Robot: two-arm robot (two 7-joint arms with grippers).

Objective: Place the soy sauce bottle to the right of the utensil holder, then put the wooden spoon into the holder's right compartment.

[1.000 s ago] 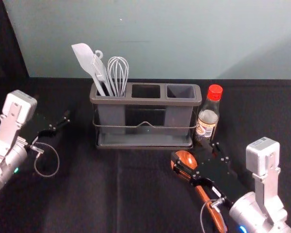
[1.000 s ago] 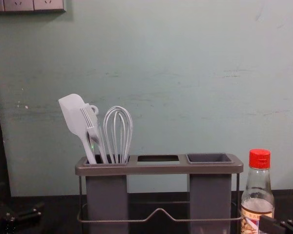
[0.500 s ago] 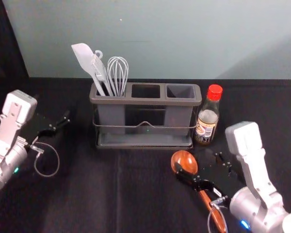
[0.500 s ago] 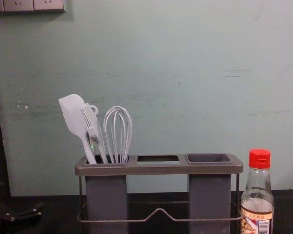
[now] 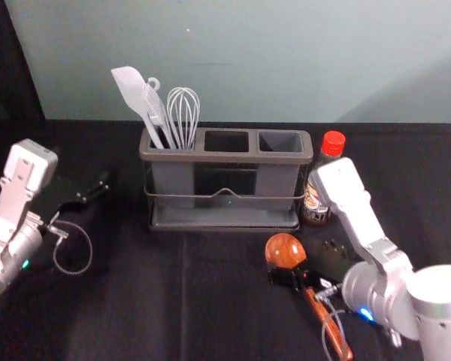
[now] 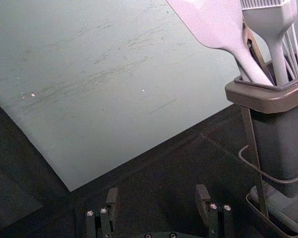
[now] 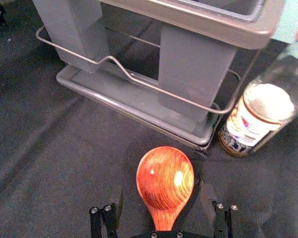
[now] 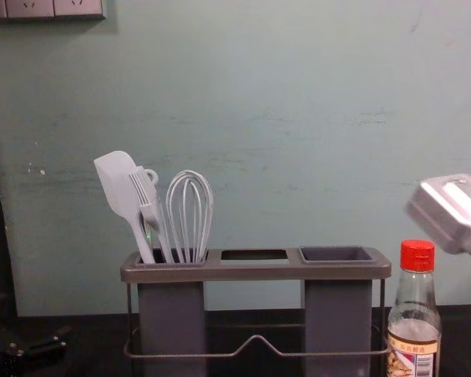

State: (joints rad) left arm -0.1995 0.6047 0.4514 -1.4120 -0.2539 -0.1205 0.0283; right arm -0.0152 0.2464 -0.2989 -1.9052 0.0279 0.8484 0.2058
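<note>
Black cloth (image 5: 135, 301) covers the table, with a grey-green wall (image 8: 259, 118) behind it. Low in front of the holder's right end, the right gripper (image 5: 302, 256) stands wide open astride the one spoon (image 5: 284, 250); in the right wrist view, gaps show between its fingers and the spoon, so it grips nothing. The spoon lies on the cloth, bowl towards the holder (image 5: 225, 158). One bottle (image 8: 414, 310) stands upright just right of the holder, red-capped, its label (image 8: 412, 357) bearing Chinese characters and a barcode, too small to read a brand. Three openings line the holder's top; the left one holds one spatula (image 8: 119, 184), one brush (image 8: 149, 204) and one whisk (image 8: 190, 212), among others I can't count surely. Left of the holder, the left gripper (image 5: 90, 189) is parked, fingers apart, holding nothing. Three socket plates (image 8: 31, 8) line the wall's upper left.
</note>
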